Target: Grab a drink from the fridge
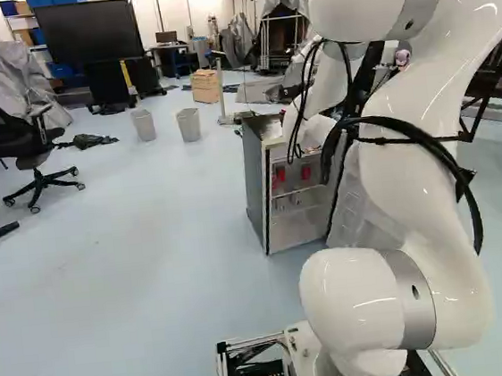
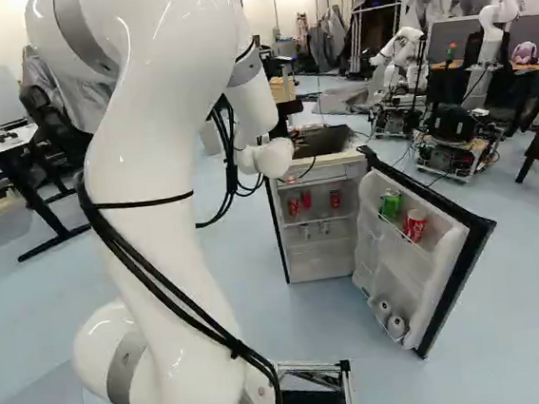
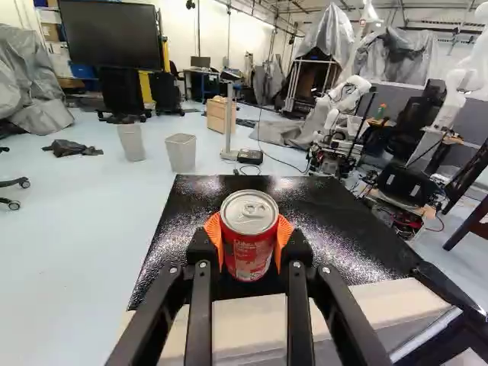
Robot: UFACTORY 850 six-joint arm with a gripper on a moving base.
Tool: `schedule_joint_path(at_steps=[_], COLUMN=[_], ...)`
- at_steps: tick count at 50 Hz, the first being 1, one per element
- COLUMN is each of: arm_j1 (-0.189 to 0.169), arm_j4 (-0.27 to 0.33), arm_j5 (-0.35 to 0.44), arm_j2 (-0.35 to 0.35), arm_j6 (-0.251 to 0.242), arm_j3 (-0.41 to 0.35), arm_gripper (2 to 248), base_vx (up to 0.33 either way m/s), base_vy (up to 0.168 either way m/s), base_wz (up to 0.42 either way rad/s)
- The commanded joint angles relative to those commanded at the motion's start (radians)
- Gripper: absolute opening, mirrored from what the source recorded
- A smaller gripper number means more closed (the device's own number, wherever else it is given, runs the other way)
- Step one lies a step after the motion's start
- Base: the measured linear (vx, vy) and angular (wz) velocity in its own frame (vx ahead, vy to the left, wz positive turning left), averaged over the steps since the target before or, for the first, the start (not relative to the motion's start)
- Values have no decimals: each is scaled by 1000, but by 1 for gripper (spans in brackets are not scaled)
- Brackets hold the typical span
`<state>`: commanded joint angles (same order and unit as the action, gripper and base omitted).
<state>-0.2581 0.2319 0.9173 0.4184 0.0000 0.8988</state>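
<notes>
In the wrist view my gripper (image 3: 249, 242) is shut on a red drink can (image 3: 248, 252), an orange pad against each side. The can is upright, its silver lid showing, over the fridge's black top (image 3: 328, 221); whether it touches that top I cannot tell. Both base views leave the fingers hidden behind the arm. The fridge (image 2: 318, 255) has its door (image 2: 448, 271) swung wide open in the right base view. Red cans (image 2: 307, 199) stand on its inner shelf. A green can (image 2: 390, 205) and another red can (image 2: 414, 224) sit in the door rack.
The open door juts toward the base on the fridge's right. Another robot (image 2: 453, 127) stands beyond it. Two bins (image 1: 188, 124) and a wooden box (image 1: 206, 86) are on the floor past the fridge; an office chair (image 1: 26, 144) is at the left of the left base view.
</notes>
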Motion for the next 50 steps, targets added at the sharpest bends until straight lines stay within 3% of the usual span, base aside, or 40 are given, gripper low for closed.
schedule_joint_path(at_steps=[21,50], arm_j1=[0,0], arm_j4=[0,0], arm_j5=[-81,-88], arm_j2=[0,0], arm_j6=[0,0], arm_j3=[0,0], arm_gripper=[90,90], base_vx=[0,0], base_vy=[0,0], base_wz=[0,0])
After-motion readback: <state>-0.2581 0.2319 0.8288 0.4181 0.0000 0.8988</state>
